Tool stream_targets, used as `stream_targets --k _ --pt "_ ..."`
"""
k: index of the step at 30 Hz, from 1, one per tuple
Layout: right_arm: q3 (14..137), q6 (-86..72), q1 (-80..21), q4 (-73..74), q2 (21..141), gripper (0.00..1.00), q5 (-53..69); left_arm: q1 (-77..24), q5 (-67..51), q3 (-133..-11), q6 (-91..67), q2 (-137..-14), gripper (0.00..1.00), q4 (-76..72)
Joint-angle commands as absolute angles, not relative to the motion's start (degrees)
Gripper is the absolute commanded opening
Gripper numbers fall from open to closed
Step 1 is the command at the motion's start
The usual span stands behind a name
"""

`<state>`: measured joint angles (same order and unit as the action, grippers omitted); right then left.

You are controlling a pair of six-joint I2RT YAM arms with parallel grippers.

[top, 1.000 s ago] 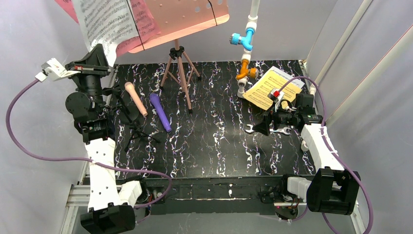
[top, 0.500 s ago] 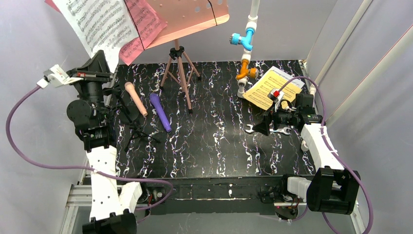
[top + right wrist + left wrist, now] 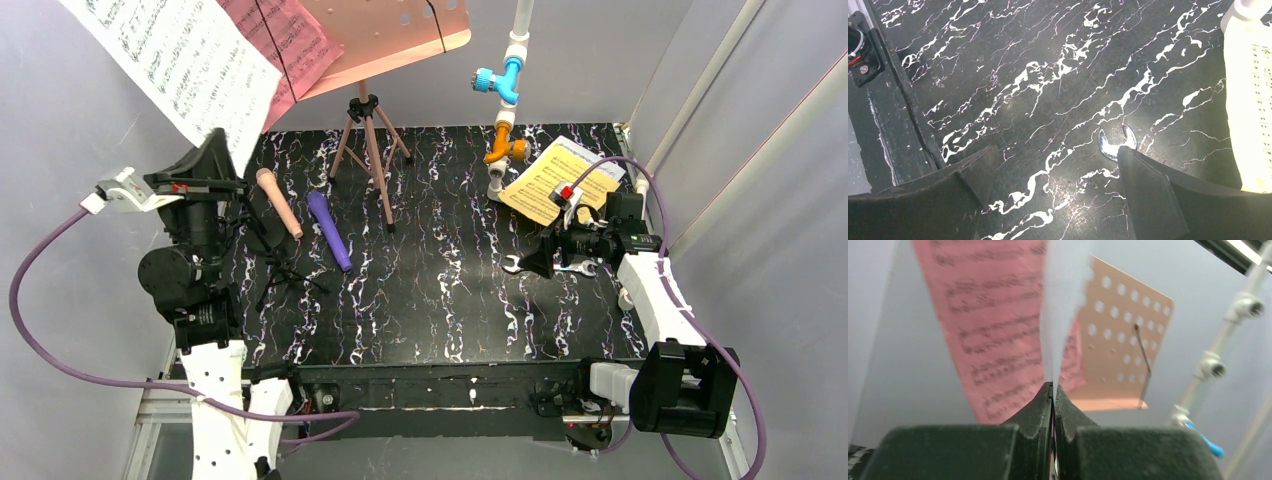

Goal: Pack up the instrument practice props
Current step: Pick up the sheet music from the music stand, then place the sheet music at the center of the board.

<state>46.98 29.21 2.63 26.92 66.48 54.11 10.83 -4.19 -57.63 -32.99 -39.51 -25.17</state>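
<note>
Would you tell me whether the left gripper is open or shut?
Shut on the white sheet: in the wrist view the left gripper has its jaws pressed together, with the sheet's edge pinched between them and rising from the tips.

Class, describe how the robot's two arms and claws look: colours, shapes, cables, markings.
The left arm and right arm have white links with black joints. The left claw and right claw each have two black wedge fingers. A purple cable loops off each wrist, beside a white block marked red.
</note>
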Motion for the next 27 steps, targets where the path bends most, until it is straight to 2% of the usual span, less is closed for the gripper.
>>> stream_targets --k 1,10,16,20,27 --pt "47.0 30.9 3.0 27.0 66.6 0.98 54.7 8.3 -19.1 -56.0 -31.3 -35.6 0.0 -25.8" --pt "47.6 33.6 3.0 29.4 66.8 0.98 55.7 -0.9 -45.9 -53.5 -36.0 -31.0 0.0 -22.8" --pt "48.8 39.4 3.0 34.7 67.4 0.98 59.2 -12.3 -51.9 -48.0 -37.2 -34.5 0.0 -14.4" --pt "49.8 45.0 2.9 39.2 67.3 0.98 61.7 -23.0 -49.1 -49.6 -26.8 -39.8 0.0 2.8" --pt "50.5 50.4 2.9 43.6 67.8 0.98 62.5 -42.6 -32.8 -57.2 -9.2 -48.6 0.0 25.9"
